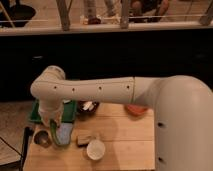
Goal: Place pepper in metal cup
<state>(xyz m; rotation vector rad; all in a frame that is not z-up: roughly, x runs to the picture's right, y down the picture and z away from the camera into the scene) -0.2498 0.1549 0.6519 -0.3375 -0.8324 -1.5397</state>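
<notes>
My gripper hangs from the white arm at the table's left side, just right of the metal cup and slightly above it. A long slim green pepper hangs down from the gripper, held between the fingers, its lower end close to the cup's rim. The cup is small, grey and round with a dark inside, and stands on the wooden table near its left edge.
A white cup stands at the front middle, with a small brown object beside it. A green tray lies behind the gripper. A dark bowl with a white spoon and an orange bowl are at the back.
</notes>
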